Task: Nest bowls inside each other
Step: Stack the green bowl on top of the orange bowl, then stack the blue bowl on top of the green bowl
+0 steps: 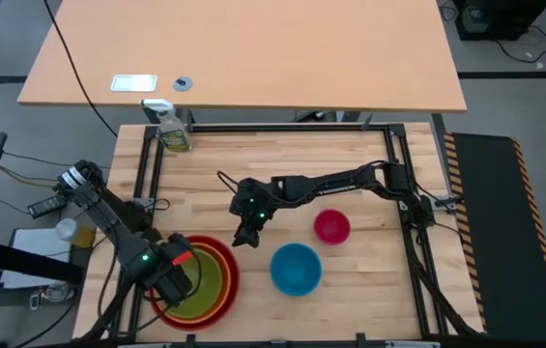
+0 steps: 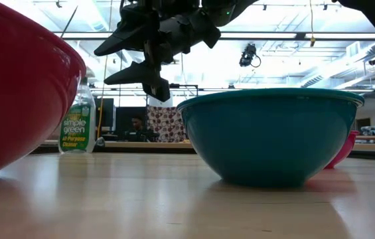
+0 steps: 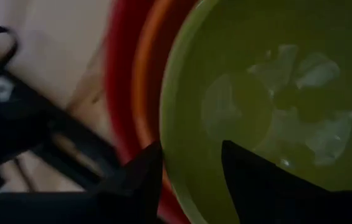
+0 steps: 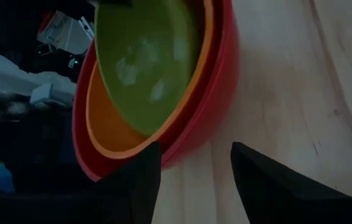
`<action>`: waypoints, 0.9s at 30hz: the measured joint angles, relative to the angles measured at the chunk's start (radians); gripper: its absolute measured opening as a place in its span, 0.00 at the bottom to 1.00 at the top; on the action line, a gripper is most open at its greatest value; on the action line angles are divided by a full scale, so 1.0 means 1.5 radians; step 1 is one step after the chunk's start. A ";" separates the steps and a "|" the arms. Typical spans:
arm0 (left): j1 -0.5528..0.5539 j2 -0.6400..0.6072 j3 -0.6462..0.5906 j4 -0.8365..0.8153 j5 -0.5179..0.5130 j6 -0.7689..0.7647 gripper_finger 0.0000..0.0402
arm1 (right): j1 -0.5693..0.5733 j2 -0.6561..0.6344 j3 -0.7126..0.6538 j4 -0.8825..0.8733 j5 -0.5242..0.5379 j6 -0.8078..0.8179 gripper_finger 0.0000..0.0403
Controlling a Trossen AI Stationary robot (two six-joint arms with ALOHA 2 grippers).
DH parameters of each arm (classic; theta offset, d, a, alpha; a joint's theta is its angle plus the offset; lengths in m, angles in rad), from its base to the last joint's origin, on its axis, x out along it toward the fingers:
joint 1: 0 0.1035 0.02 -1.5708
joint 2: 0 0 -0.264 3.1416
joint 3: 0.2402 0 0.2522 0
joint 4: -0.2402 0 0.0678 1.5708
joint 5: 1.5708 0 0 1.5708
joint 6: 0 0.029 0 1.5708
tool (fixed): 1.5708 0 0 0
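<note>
1. Bowls are seen in two groups on the wooden table (image 1: pixel 350 164): a nested stack at the front left and two loose ones right of it.
2. The stack is made up of the red bowl (image 1: pixel 231 278) outermost, the orange bowl (image 1: pixel 220 261) inside it, and the lime green bowl (image 1: pixel 207 286) innermost (rims are seen ringed one inside the other in both wrist views).
3. The blue bowl (image 1: pixel 296 268) is set upright on the table just right of the stack, apart from it.
4. The magenta-pink bowl (image 1: pixel 331 226) is placed upright behind and to the right of the blue one, near it; contact between them cannot be told.
5. The left gripper (image 1: pixel 178 274) is held over the left edge of the stack, fingers parted with the green bowl's rim between them; whether the rim is actually pinched cannot be told.
6. The right gripper (image 1: pixel 247 235) is hung above bare table between the stack and the blue bowl, its fingers spread and nothing held (clearly off the surface in the low view).
7. A spray bottle (image 1: pixel 172 129) is stood at the table's back left corner, well apart from the bowls.
</note>
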 joint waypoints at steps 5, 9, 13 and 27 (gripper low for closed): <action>-0.007 0.008 0.001 -0.018 -0.019 -0.035 0.42 | -0.005 0.000 0.000 0.001 -0.003 -0.002 0.50; -0.006 0.007 0.024 -0.019 -0.036 -0.027 0.42 | -0.005 0.000 0.000 0.006 -0.003 -0.002 0.50; -0.006 0.007 0.031 -0.056 -0.019 -0.024 0.42 | -0.005 0.000 0.000 0.007 -0.003 -0.002 0.50; 0.134 0.010 0.110 0.010 -0.135 0.173 0.41 | -0.053 -0.101 0.000 -0.233 0.112 -0.184 0.50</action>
